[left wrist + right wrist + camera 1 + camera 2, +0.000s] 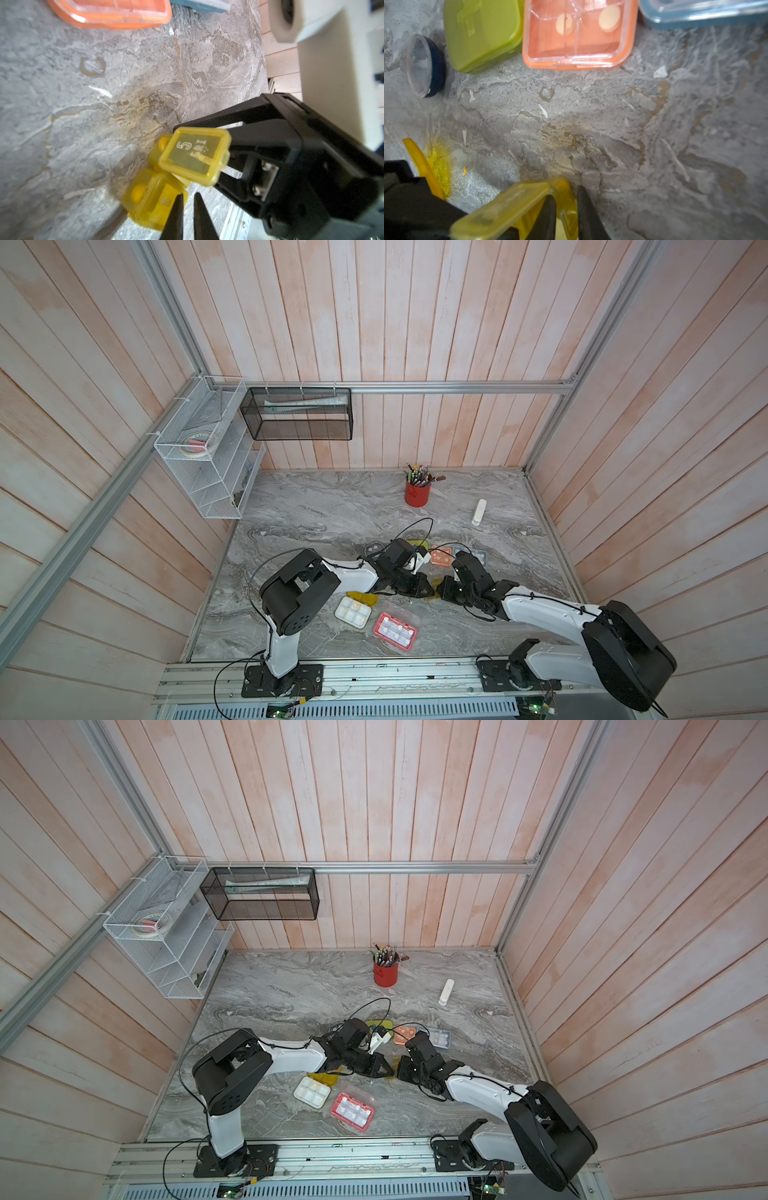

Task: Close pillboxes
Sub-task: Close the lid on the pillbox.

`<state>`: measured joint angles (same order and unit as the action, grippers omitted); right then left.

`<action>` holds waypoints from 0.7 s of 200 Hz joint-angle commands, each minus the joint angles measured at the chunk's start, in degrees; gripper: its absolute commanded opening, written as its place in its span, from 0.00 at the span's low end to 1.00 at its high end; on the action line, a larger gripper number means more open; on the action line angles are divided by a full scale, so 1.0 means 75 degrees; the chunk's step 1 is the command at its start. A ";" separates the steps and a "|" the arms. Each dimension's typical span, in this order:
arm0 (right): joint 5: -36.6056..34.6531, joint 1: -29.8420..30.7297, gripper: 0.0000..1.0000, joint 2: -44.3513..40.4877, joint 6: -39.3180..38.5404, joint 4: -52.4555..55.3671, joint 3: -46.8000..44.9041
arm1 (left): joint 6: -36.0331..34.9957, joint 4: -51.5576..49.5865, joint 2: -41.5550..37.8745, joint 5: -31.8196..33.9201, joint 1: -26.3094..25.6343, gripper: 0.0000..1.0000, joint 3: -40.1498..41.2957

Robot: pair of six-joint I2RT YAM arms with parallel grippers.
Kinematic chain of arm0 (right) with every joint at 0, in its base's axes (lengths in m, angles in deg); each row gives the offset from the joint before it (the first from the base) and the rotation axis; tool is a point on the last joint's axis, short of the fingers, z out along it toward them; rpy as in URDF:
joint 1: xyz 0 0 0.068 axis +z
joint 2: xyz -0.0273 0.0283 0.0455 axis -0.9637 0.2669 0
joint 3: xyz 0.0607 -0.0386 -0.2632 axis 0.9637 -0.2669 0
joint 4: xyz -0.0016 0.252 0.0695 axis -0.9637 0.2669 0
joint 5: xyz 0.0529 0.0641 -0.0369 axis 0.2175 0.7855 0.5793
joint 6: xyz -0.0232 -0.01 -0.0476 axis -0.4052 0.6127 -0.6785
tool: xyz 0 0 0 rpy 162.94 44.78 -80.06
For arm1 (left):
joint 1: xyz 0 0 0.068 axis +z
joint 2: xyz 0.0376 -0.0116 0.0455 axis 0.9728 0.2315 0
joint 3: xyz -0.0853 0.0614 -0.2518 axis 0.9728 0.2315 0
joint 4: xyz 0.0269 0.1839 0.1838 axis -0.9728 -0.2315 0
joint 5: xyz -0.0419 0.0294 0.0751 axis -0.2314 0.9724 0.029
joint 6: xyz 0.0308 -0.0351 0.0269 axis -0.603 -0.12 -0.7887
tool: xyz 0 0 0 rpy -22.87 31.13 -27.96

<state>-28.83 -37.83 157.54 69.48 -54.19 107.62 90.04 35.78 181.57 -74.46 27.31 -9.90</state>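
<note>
Centrally placed yellow pillbox [153, 199]: middle of tabletop [83, 104], nearer than orange pillbox [112, 14], one lid [195, 155] raised.
Left tool [188, 199]: nearly closed, nothing held, one tip touching yellow pillbox.
Right tool [564, 199]: clamped on yellow pillbox's wall.

The raised lid [195, 155] of the yellow pillbox [149, 199] is showing the numeral "5" and, beside it, the letters "FRI", both in outline characters. A neighbouring compartment of that pillbox is carrying a mark too blurred to read. The lime-green pillbox [483, 31] is bearing a raised cross [469, 16] on its lid.
</note>
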 commanded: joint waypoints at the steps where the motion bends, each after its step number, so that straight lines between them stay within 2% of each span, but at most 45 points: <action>1: -0.0052 0.0042 0.22 -0.0162 0.0022 0.0102 0.0094 | -0.0167 -0.0517 -0.0230 0.0339 0.0057 0.14 -0.0144; 56: -0.0152 0.0042 0.33 -0.0589 0.0027 0.0118 0.0071 | -0.0037 -0.0367 -0.0393 0.0237 0.0192 0.14 -0.0055; 106: -0.0082 0.0042 0.33 -0.0986 -0.0016 0.0464 0.0073 | 0.0387 0.0174 -0.0763 0.0178 0.0287 0.14 0.0346; 140: -0.0332 0.0042 0.33 -0.1942 -0.0006 0.1182 0.0139 | 0.0548 0.0391 -0.0941 0.0200 0.0339 0.15 0.0619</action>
<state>-29.07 -37.81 147.53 69.48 -50.63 107.62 92.96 36.22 176.12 -73.41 29.46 -6.92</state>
